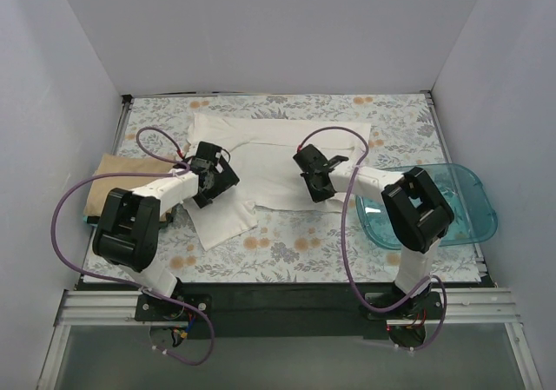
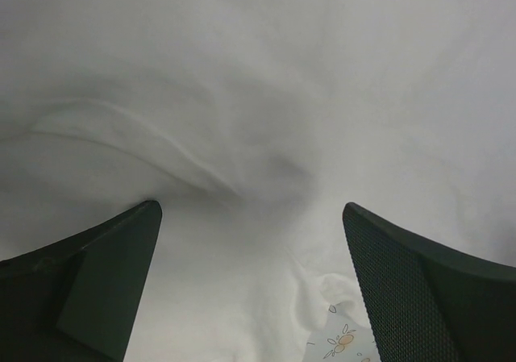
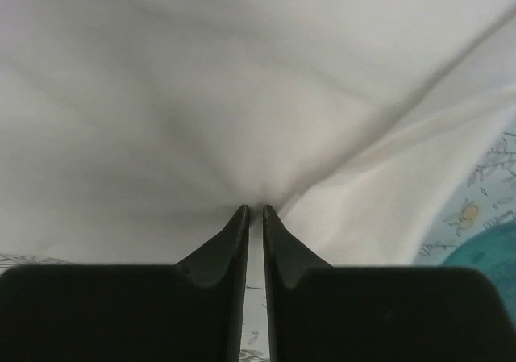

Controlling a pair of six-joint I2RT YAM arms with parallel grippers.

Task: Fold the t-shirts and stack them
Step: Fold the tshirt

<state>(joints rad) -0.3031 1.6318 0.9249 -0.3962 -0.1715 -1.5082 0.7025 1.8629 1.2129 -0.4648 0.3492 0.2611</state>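
Two shirts: white shirt (image 1: 269, 160) (right gripper (image 3: 253, 209) pinching it, left gripper (image 2: 250, 209) spread wide), tan shirt (image 1: 106, 181) leftward.

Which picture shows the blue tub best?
The top view: most of the tub shows, on the right. The right wrist view catches only its teal corner. The left wrist view shows white shirt and a bit of tablecloth, no tub.

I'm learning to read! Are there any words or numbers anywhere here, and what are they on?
None: no view shows any readable text.
white t-shirt: plain, no print.
tan t-shirt: plain, no print.
blue plastic tub: no label shows.
floral tablecloth: only flowers, no letters.
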